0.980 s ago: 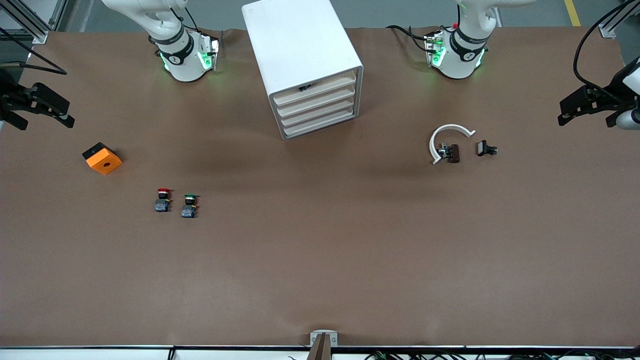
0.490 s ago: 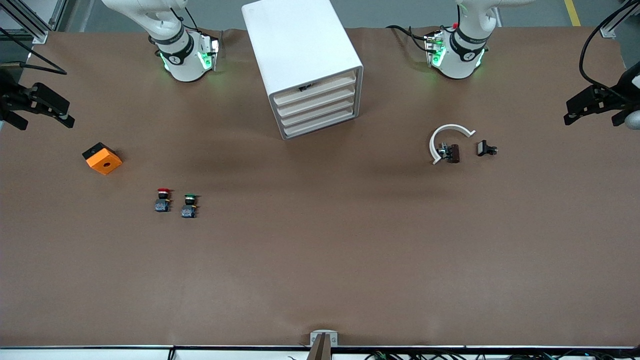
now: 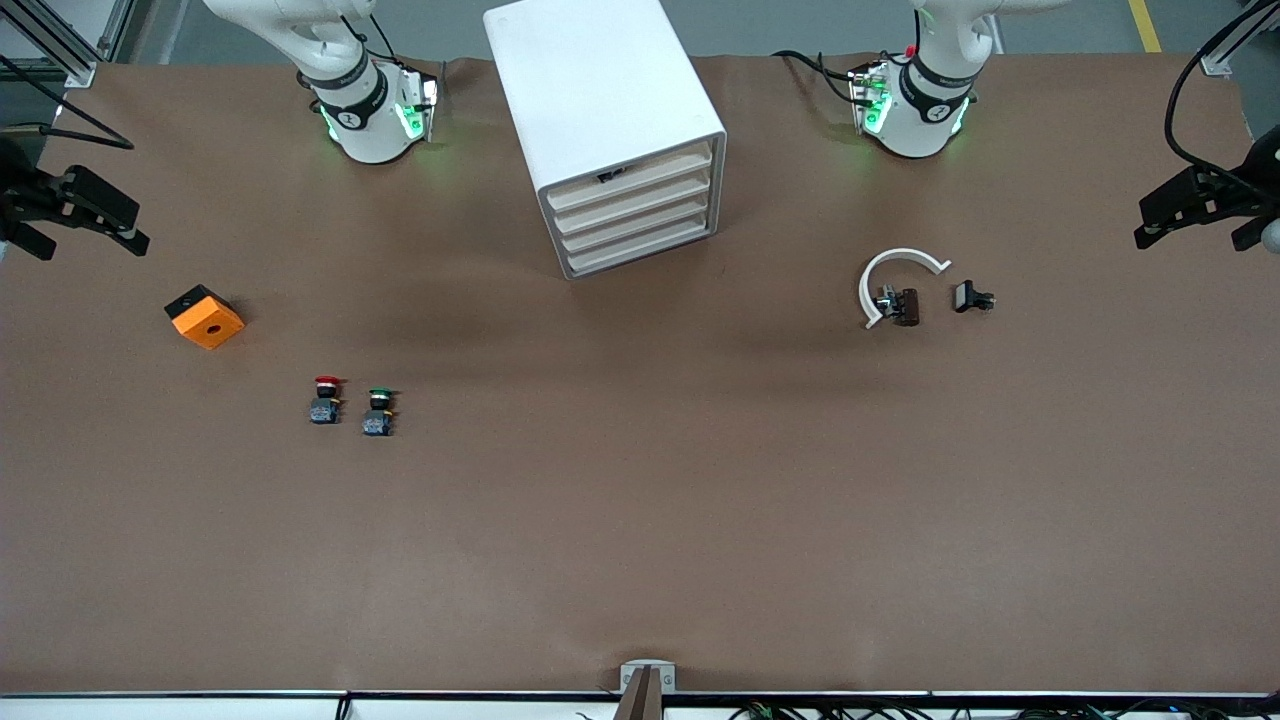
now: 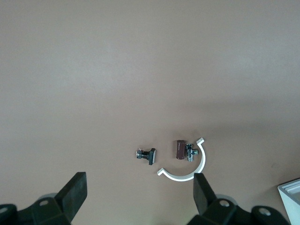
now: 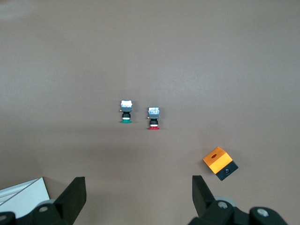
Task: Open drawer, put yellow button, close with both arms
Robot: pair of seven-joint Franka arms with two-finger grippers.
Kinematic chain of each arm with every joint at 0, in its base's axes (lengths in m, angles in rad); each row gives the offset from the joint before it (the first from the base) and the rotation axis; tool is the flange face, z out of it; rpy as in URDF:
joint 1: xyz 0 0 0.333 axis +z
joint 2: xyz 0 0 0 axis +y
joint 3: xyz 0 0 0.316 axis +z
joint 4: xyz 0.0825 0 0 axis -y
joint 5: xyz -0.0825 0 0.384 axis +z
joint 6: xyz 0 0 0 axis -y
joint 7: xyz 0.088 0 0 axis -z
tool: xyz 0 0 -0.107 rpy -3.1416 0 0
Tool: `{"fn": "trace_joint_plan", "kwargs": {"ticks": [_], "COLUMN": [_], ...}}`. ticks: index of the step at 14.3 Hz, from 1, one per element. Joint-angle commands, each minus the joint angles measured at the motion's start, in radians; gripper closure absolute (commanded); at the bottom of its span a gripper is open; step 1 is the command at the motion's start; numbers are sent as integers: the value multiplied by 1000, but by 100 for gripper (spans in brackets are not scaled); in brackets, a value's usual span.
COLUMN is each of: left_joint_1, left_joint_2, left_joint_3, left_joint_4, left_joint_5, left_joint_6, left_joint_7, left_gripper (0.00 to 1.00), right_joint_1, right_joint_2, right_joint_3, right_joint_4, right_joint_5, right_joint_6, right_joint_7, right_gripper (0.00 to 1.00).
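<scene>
Left gripper point(image 3: 1190, 210) and right gripper point(image 3: 85, 215) both fully open, empty, raised over the table's point(image 3: 640, 520) ends; drawer point(image 3: 628, 180) shut.

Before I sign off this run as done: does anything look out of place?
Yes. No yellow button shows on the table, only the red and green ones. Something dark juts from the top drawer. The cabinet sits askew to the table edge.

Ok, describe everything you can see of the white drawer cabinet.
The cabinet is a boxy white unit, plastic-looking with rounded corners, standing upright on the brown table between the two arm bases, turned at an angle. Its front holds four shallow cream drawers, all shut; the top drawer shows a small dark mark. Nothing touches it.
</scene>
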Motion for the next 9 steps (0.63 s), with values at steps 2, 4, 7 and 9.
{"fn": "trace_joint_plan", "kwargs": {"ticks": [2, 4, 7, 9], "left_joint_1": [3, 0, 1, 1], "left_joint_2": [8, 0, -17, -40], "left_joint_3": [-9, -12, -49, -62], "left_joint_4": [19, 6, -23, -62], "left_joint_5": [2, -4, -23, -24], "left_joint_6": [-28, -37, -27, -4], "left_joint_7": [10, -5, -65, -79], "left_gripper": [0, 0, 0, 0], "right_joint_1": [-7, -7, -7, -7], "right_joint_2": [-1, -1, 0, -1], "right_joint_3": [7, 7, 7, 7], "right_joint_4": [12, 12, 12, 12], "right_joint_5": [-9, -9, -9, -9], "right_joint_6": [-8, -8, -8, -8], "right_joint_7": [-5, -5, -5, -5], "right_gripper": [0, 0, 0, 0]}}
